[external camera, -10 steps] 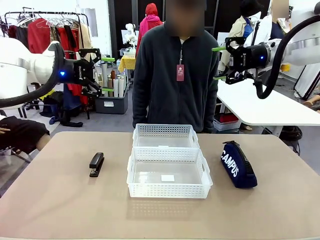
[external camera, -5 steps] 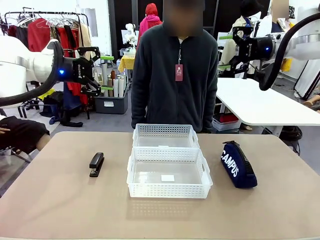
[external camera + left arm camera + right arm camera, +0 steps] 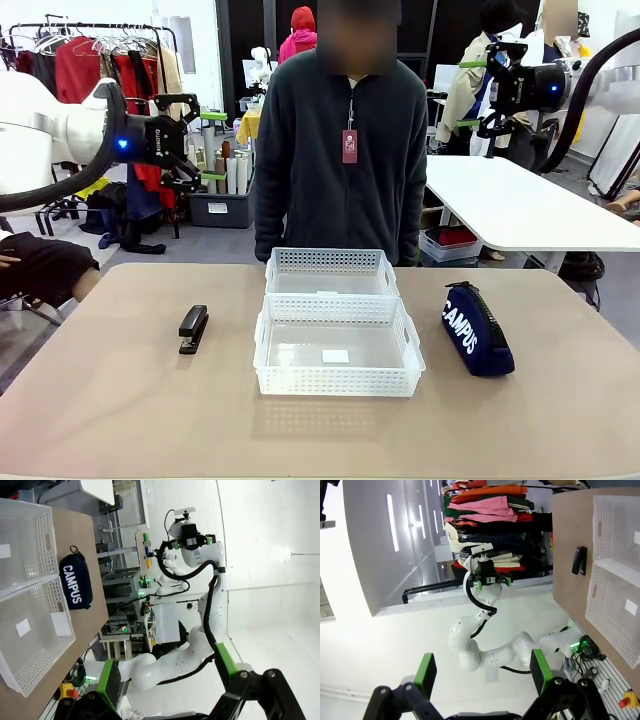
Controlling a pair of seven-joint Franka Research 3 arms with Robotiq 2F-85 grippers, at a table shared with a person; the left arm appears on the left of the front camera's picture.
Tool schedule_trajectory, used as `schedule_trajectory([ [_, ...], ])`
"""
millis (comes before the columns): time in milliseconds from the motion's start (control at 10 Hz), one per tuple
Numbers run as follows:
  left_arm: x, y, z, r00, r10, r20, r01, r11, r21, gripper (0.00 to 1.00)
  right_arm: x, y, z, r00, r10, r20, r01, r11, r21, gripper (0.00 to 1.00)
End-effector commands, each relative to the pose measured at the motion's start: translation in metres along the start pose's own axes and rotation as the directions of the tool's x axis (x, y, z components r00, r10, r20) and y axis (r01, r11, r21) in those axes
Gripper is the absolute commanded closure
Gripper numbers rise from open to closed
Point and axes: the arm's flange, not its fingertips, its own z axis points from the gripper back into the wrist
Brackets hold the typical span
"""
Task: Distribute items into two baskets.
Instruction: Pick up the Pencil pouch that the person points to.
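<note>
Wide-open, empty jaws on left gripper (image 3: 213,149) and right gripper (image 3: 470,94), both high, left still, right moving, well clear of table (image 3: 110,420), likely awaiting first pick. Below left: stapler (image 3: 193,328) flat on table, well left of near basket (image 3: 338,383). Below right: pouch (image 3: 477,328) lying near same basket's right side. Far basket (image 3: 330,262) butted behind, before person (image 3: 340,180). Neither loaded; sorting not begun. Seemingly one item laid per arm.
</note>
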Motion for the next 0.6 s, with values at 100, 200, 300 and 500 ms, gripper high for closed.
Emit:
schedule_trajectory([
  [100,0.0,0.0,0.0,1.0,0.0,0.0,0.0,1.0,0.0,0.0,-0.005,-0.011,0.009,0.999,-0.03,-0.019,0.029,0.998,-0.048,0.0],
  [200,0.009,-0.002,0.003,1.0,0.002,0.014,-0.002,1.0,0.003,0.0,-0.006,-0.015,0.011,0.999,-0.031,-0.029,0.029,0.998,-0.05,0.0],
  [300,0.015,-0.009,0.006,1.0,0.006,0.022,-0.006,1.0,-0.001,0.0,-0.007,-0.02,0.012,0.999,-0.038,-0.03,0.036,0.998,-0.057,0.0],
  [500,0.018,-0.013,0.009,1.0,0.002,0.03,-0.001,1.0,-0.013,0.0,-0.008,-0.029,0.015,0.997,-0.045,-0.056,0.041,0.997,-0.06,0.0],
])
